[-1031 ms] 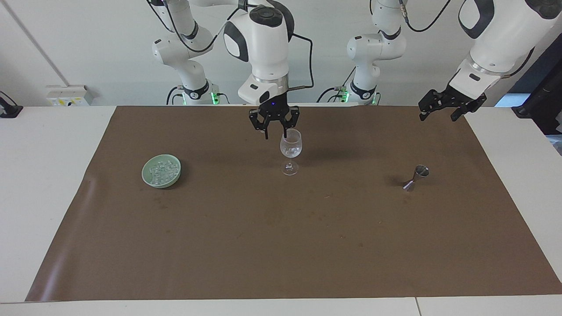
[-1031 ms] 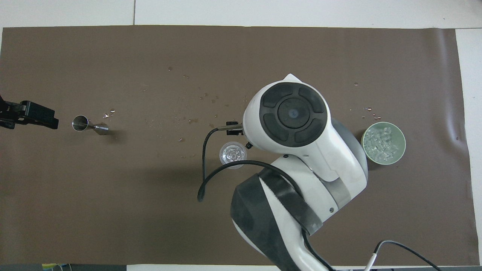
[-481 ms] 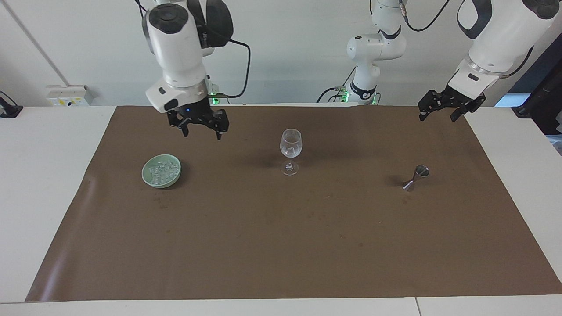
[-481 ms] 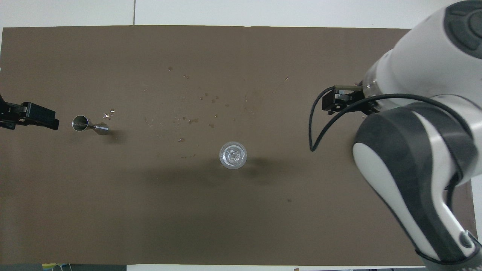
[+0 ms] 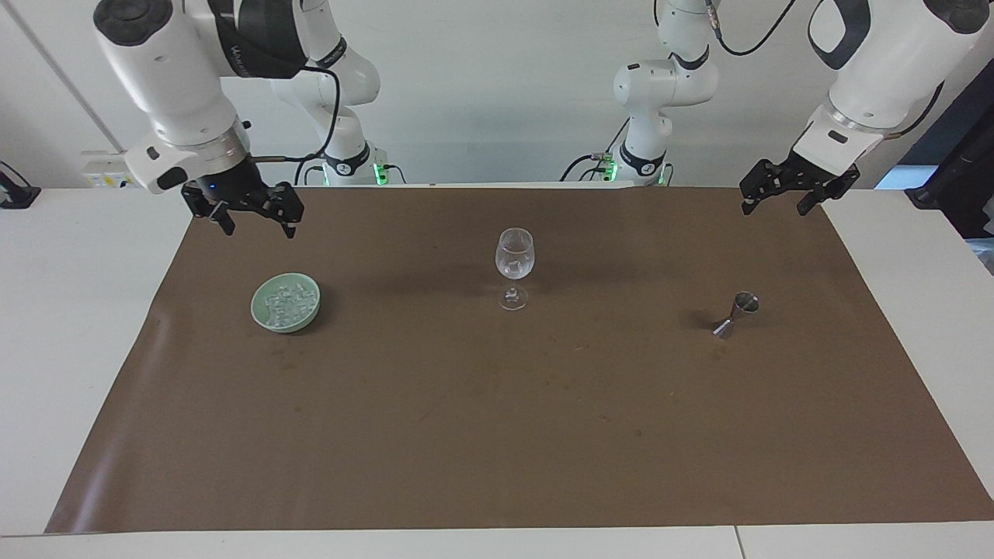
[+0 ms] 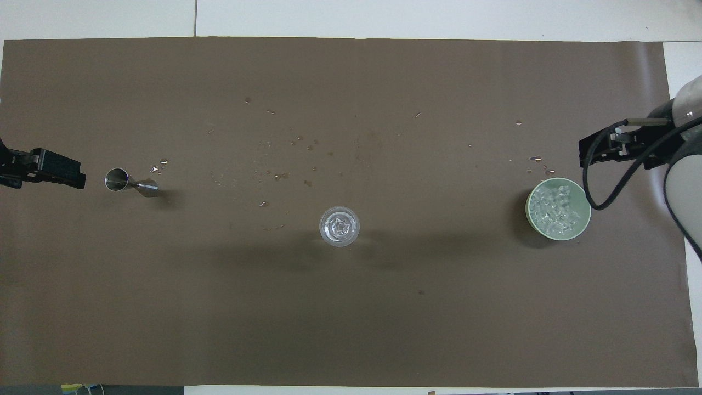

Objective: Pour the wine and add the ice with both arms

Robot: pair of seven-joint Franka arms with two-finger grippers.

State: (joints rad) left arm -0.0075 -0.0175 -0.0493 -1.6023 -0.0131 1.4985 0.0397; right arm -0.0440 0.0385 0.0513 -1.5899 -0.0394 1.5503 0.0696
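Note:
A clear wine glass (image 5: pixel 515 260) stands upright mid-mat, with small clear pieces in its bowl (image 6: pixel 339 225). The ice (image 5: pixel 284 300) is a heap of glassy cubes in a pale green dish (image 5: pixel 311 314) toward the right arm's end; it also shows in the overhead view (image 6: pixel 558 210). A steel jigger (image 5: pixel 735 314) stands toward the left arm's end (image 6: pixel 130 182). My right gripper (image 5: pixel 256 225) is open and empty, raised over the mat's edge beside the dish. My left gripper (image 5: pixel 776 205) is open and empty, raised over the mat's edge at its own end (image 6: pixel 52 171).
A brown mat (image 5: pixel 497 435) covers most of the white table (image 5: pixel 78 349). Small droplets (image 6: pixel 307 159) dot the mat between the glass and the jigger and near the dish.
My right gripper has moved from just over the wine glass rim to the right arm's end, past the green dish. The left arm has not moved.

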